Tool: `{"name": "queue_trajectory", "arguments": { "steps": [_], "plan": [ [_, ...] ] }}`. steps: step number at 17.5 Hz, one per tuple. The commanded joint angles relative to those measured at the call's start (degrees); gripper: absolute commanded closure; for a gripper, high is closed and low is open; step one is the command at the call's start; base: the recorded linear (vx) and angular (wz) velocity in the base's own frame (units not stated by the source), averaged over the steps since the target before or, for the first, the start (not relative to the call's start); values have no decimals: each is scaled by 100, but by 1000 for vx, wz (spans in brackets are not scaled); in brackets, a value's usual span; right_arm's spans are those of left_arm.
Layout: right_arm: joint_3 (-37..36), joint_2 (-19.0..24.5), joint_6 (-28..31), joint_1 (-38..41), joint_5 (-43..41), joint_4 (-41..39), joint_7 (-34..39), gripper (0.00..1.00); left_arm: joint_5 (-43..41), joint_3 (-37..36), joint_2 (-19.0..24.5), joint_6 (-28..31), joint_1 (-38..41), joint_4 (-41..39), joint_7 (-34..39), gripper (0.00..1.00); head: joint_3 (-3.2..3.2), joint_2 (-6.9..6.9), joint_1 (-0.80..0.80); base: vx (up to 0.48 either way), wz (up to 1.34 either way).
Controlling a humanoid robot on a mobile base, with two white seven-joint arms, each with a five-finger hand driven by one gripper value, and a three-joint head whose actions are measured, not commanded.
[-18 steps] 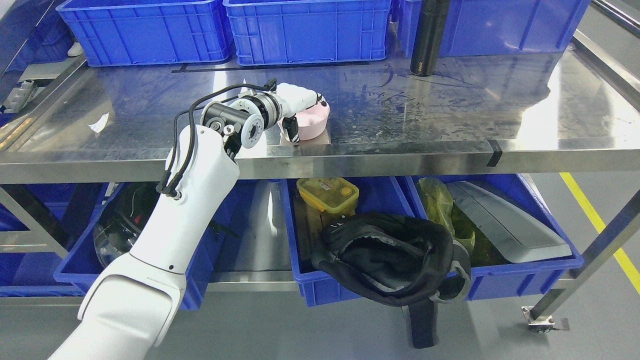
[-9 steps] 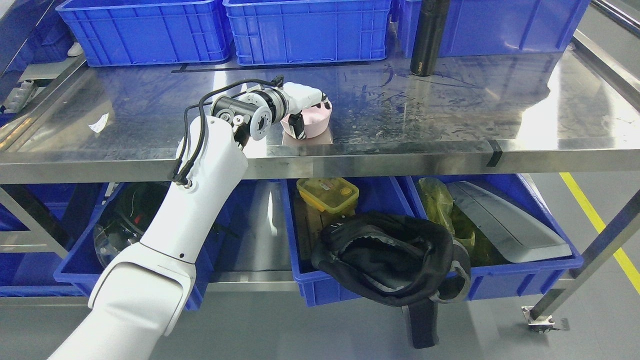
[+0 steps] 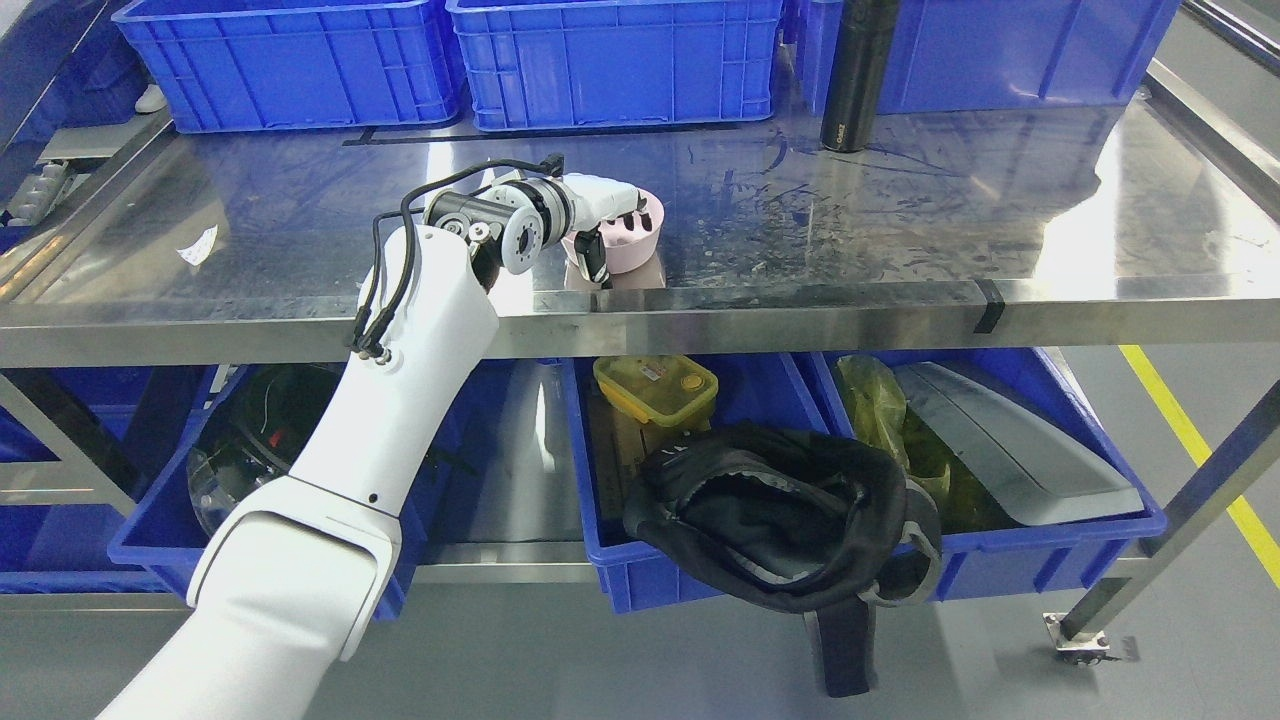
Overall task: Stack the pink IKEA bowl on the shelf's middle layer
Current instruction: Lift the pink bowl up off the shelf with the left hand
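Left hand (image 3: 610,215) is closing on the pink bowl (image 3: 640,240): fingers (image 3: 628,212) hooked over the rim into the inside, thumb down the outer wall on the near side. Arm comes up from lower left, wrist over the front lip of the steel shelf (image 3: 900,230).

Bowl is upright on that shelf, near the front edge, a bit left of centre, directly under and right of the palm. Can't tell if the base is fully seated or slightly lifted; its reflection shows right below it.

Progress, my read: bowl is on the shelf layer and the grasp is still closing. No second bowl visible to stack onto, but it needs carrying further. What's left: grip it, lift it, carry it further, set it down, let go, back the arm out.

Moving right: black bottle (image 3: 858,75) stands at the back, well apart from the bowl. Blue bins (image 3: 610,60) line the rear. Right arm isn't visible.
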Motion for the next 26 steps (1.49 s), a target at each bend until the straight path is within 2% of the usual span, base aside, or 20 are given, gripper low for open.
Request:
{"name": "queue_trajectory", "arguments": {
  "steps": [1, 4, 7, 8, 10, 11, 15, 19, 25, 26],
  "plan": [
    [0, -100, 3, 88, -1, -100, -5, 0, 10, 173, -237, -52, -4, 444, -1, 50, 0, 0, 0, 0, 0],
    [0, -100, 3, 88, 7, -100, -5, 0, 28, 393, -322, -52, -12, 462, 358, 66, 0, 0, 0, -1, 5],
    [0, -100, 3, 88, -1, -100, -5, 0, 63, 577, -322, -104, 14, 471, 526, 72, 0, 0, 0, -1, 5],
    [0, -100, 3, 88, -1, -100, -5, 0, 80, 796, -322, -331, 14, 436, 579, 80, 0, 0, 0, 3, -33],
    [0, -100, 3, 88, -1, -100, -5, 0, 150, 1532, -322, -1207, 14, 348, 588, 95, 0, 0, 0, 3, -11],
    [0, -100, 3, 88, -1, -100, -5, 0, 159, 1876, -322, -1595, -3, 321, 606, 98, 0, 0, 0, 0, 0],
    [0, -100, 3, 88, 7, -100, -5, 0, 186, 2519, -322, -2168, 93, -327, 834, 97, 0, 0, 0, 0, 0],
    [0, -100, 3, 88, -1, -100, -5, 0, 387, 3328, -322, -3468, 330, -925, 1133, 97, 0, 0, 0, 0, 0],
    [0, -100, 3, 88, -1, -100, -5, 0, 1468, 3435, -322, -4446, 1365, -2296, 1063, 96, 0, 0, 0, 0, 0],
    [0, -100, 3, 88, -1, -100, -5, 0, 1600, 3435, -322, -4446, 1507, -2385, 1054, 96, 0, 0, 0, 0, 0]
  ]
}}
